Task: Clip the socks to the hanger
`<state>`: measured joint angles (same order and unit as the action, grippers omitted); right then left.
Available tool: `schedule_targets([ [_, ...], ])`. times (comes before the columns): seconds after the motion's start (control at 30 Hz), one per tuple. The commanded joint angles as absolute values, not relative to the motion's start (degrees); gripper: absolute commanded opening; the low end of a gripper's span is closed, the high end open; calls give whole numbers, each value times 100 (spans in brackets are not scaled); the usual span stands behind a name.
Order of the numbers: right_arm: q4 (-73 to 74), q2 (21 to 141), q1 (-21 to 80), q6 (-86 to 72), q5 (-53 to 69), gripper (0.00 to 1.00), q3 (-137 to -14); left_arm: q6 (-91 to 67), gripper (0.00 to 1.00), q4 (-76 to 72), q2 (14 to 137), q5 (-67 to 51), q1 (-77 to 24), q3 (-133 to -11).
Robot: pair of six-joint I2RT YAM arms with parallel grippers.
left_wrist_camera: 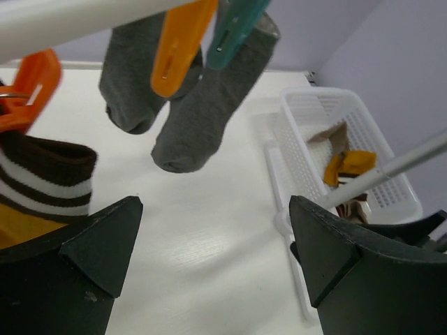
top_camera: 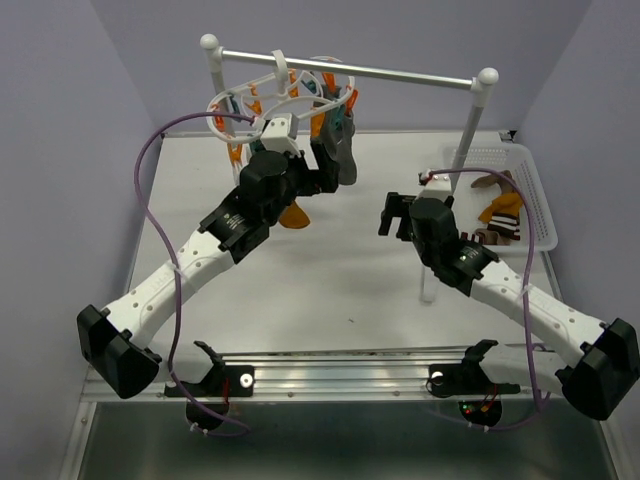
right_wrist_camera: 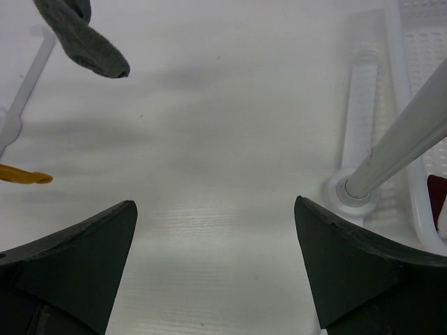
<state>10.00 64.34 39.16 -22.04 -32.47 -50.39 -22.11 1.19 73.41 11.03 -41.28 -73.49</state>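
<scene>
Hanger (top_camera: 275,95) is hanging by its hook on the rail stand (top_camera: 400,72), over the worktop's (top_camera: 330,290) far-left part. Two grey socks (left_wrist_camera: 195,118) are dangling from it, one on an orange clip (left_wrist_camera: 178,52), the other on a teal clip (left_wrist_camera: 234,28). Brown-striped sock (left_wrist_camera: 45,174) is hanging to their left in L wrist view, w/ another orange clip (left_wrist_camera: 28,87) just above; can't tell if that clip is biting it. Mustard part of that same sock (left_wrist_camera: 21,230) is showing just under the stripes.

L gripper (left_wrist_camera: 216,241) is hovering right beside the hanger, near the grey socks, fingers spread fully wide, gripping nothing. R gripper (right_wrist_camera: 216,258) is hanging over bare worktop, centre-right, just beside the stand's right post (right_wrist_camera: 405,132), fingers also spread fully, nothing betw them.

White perforated basket (top_camera: 540,200) is sitting at the far-right edge, holding loose socks (top_camera: 500,210): mustard, brown-striped and brownish ones.
</scene>
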Motion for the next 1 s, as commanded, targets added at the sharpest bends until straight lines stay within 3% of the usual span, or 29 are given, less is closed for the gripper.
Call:
schedule_targets([
  [0.0, 905, 6241, 3421, -2346, -2963, 100, -4922, -2451, 99, -18, 7067, 2301, -4070, -7690],
  [0.3, 1449, 5301, 2998, -2777, -3313, 100, -4044, -2382, 99, 396, 7005, 1767, -3182, -8077],
  [0.47, 1705, 5212, 1769, -2970, -3191, 100, -3964, -2347, 99, 404, 7250, 1617, -2822, -8279],
  [0.7, 1696, 5545, 749, -3023, -3032, 100, -4349, -2320, 99, 527, 7812, 1389, -2426, -8884],
  [0.97, 1494, 6757, -517, -2900, -2479, 100, -5167, -2417, 99, 571, 8200, 1126, -2118, -9290],
])
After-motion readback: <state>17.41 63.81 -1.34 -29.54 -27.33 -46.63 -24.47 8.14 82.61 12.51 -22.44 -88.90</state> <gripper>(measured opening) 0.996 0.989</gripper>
